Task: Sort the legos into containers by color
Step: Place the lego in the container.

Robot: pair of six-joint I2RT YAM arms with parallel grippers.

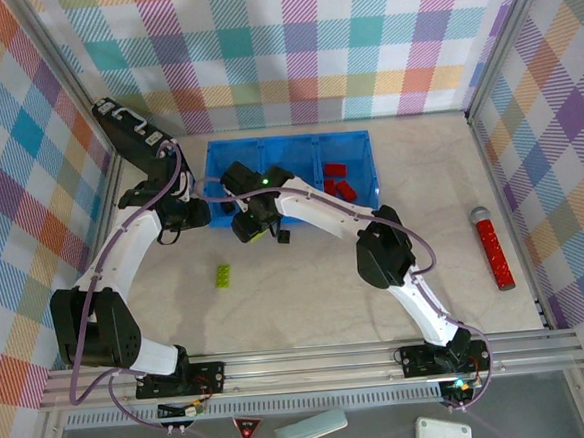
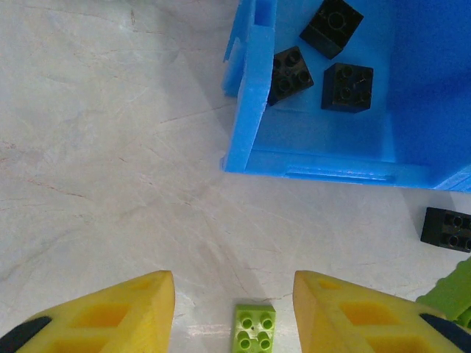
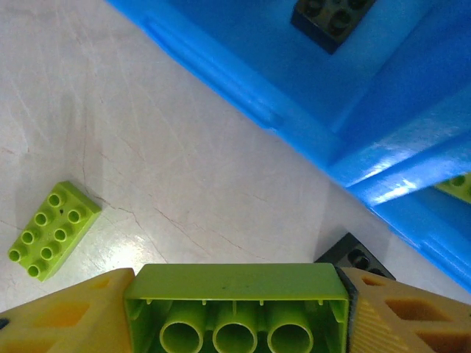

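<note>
Right wrist view: my right gripper (image 3: 235, 312) clamps a lime-green lego (image 3: 235, 283) at bottom centre, short of the blue tray (image 3: 221, 73) wall upper right. I judge it's bound for the green compartment. The left gripper (image 2: 232, 294) jaws stand apart, empty, framing a loose green lego (image 2: 255, 328) on the table.

The right arm (image 1: 321, 209) is stretching slantwise across the middle of the table (image 1: 308, 308), barring the near side of the blue tray (image 1: 358, 154). The left gripper (image 2: 234, 283) and the right gripper (image 3: 235, 276), which is clamping the held green brick (image 3: 235, 283), are crowding the tray's near-left corner, a black brick (image 1: 283, 236) lying just beside them. A loose green brick (image 1: 222, 275) is sitting on open tabletop nearer the bases. A red cylinder (image 1: 493, 250) is lying well off to the right.
</note>
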